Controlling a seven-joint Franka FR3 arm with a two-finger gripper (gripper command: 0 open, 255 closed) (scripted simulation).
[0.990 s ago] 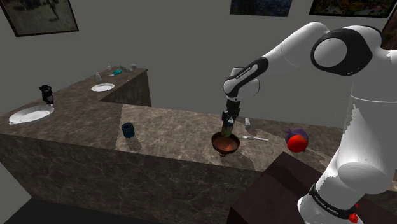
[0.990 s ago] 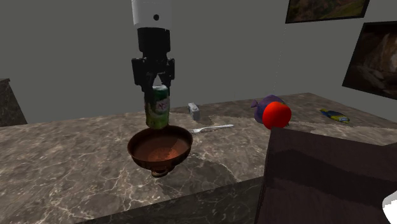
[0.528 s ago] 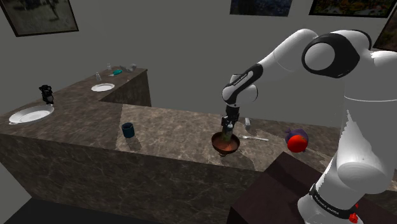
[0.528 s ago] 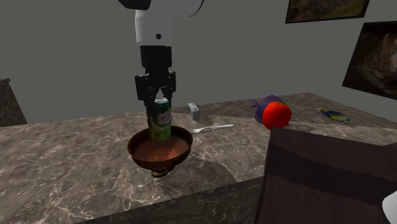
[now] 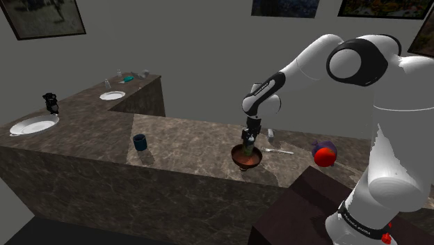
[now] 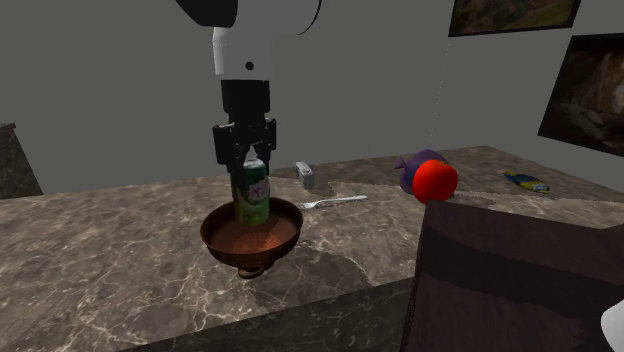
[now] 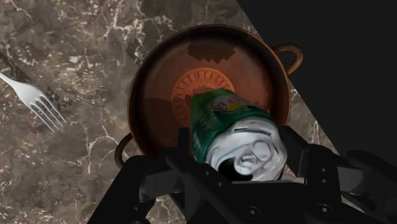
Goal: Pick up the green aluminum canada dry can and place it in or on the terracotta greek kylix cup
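The green can (image 6: 252,195) stands upright with its lower end inside the brown, two-handled kylix cup (image 6: 225,236) on the marble counter. My gripper (image 6: 246,160) comes straight down from above and is shut on the can's upper part. In the wrist view the fingers clasp the can (image 7: 232,121) on both sides near its silver top, over the cup's patterned bowl (image 7: 165,70). In the shoulder view the gripper (image 5: 249,136), can (image 5: 247,146) and cup (image 5: 243,160) sit near the counter's front edge.
A fork (image 6: 335,201) lies just behind the cup, with a small grey object (image 6: 305,176) beyond it. A red ball (image 6: 435,180) and a purple thing sit to the second exterior view's right. A dark blue cup (image 5: 140,142) and white plates (image 5: 31,126) are further off. The dark stand (image 6: 520,270) is near.
The gripper has come down with the can. A second ago the can's base hung at the cup's rim; now it is down inside the bowl.
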